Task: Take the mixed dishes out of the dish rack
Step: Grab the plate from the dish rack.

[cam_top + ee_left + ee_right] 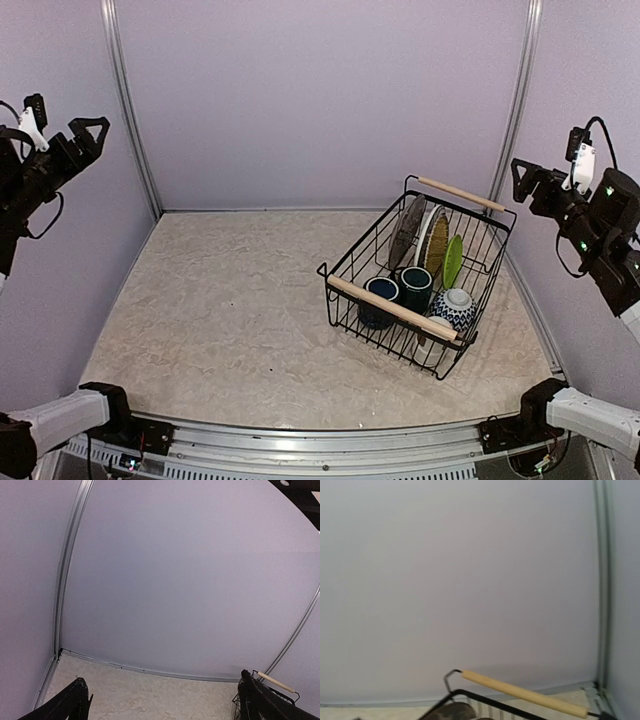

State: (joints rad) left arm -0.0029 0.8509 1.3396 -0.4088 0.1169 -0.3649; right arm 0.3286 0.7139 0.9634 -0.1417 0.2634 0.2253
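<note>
The dish rack point(345, 268) is a black wire basket with two wooden handles, standing right of centre on the table. In it stand a gray plate point(405, 232), a tan lattice plate point(436, 243) and a lime green plate point(453, 260). Two dark blue mugs point(380, 298) point(416, 287) and an upturned blue-white bowl point(453, 308) sit at its near end. The small metal cup does not show. My left gripper point(85, 135) is raised at the far left, open and empty, its fingers point(70, 705) wide apart. My right gripper point(525, 178) is raised right of the rack; its fingers are out of the wrist view.
The rack's far handle shows in the right wrist view point(525, 694) and in the left wrist view point(272, 681). Pale walls with metal corner posts point(130, 110) close in the marbled table point(230, 310) on three sides. A metal rail point(320, 440) runs along the near edge.
</note>
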